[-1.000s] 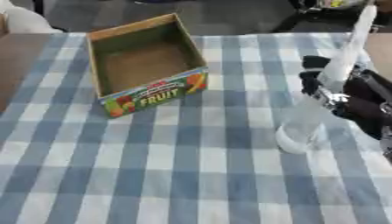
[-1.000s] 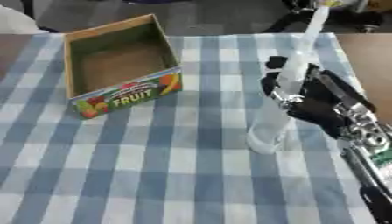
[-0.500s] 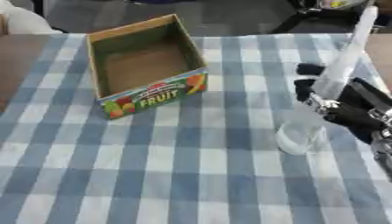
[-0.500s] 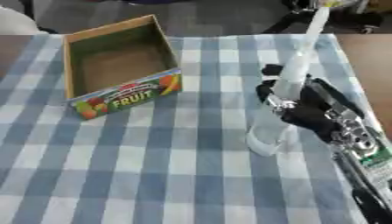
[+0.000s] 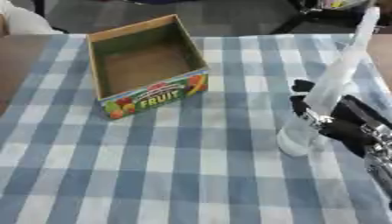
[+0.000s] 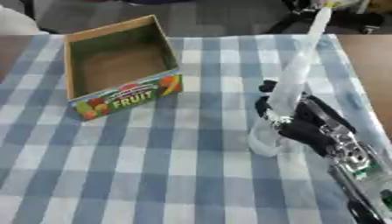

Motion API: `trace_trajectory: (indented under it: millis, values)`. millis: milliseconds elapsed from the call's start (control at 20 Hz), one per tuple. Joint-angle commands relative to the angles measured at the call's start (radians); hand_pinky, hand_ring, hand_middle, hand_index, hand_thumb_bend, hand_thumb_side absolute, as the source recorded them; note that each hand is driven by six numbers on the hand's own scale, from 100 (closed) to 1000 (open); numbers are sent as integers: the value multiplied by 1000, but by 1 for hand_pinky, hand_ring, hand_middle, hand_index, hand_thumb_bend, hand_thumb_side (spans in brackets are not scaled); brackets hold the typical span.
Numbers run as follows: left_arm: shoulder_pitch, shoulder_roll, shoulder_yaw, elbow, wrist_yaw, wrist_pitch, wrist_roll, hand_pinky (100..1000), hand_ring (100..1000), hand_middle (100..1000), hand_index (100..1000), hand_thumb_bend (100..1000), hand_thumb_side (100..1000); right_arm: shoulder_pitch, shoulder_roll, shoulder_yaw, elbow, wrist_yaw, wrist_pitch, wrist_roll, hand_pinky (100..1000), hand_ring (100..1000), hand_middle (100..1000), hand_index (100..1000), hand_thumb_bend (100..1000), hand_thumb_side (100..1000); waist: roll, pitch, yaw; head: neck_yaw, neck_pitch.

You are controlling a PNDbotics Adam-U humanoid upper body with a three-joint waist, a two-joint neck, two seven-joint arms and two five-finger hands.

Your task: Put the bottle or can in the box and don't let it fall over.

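Right hand (image 6: pixel 310 127) around upright bottle (image 6: pixel 287 94)

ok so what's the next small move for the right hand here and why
Probably keep lowering the open hand along the bottle. The right hand has its fingers around the lower part of the tall clear bottle, whose base sits on the checked tablecloth. The open fruit box stands empty, up and to the left, so the bottle must clear its wall while staying upright.
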State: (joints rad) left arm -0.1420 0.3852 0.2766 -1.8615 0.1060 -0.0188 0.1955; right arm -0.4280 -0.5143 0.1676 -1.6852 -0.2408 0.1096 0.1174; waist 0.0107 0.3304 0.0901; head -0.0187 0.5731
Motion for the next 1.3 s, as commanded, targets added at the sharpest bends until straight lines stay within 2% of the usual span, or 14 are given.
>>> trace_trajectory:
  millis: [50,700,1300]
  values:
    - [-8,13,6,-12,3,-2,-3,997,499,604,763,796,388,-2,-10,-2,7,10,-16,3,795,905,1000,849,195,387,1,-14,1,2,-11]
    - [-9,10,5,-11,4,-2,-5,997,498,602,762,794,388,-1,5,14,64,25,-55,18,798,906,994,834,168,381,3,-12,2,2,-15]
    - [-9,9,6,-12,4,-2,-6,998,497,602,761,791,388,2,11,23,78,33,-52,10,800,904,967,794,161,339,3,-11,3,2,-14]
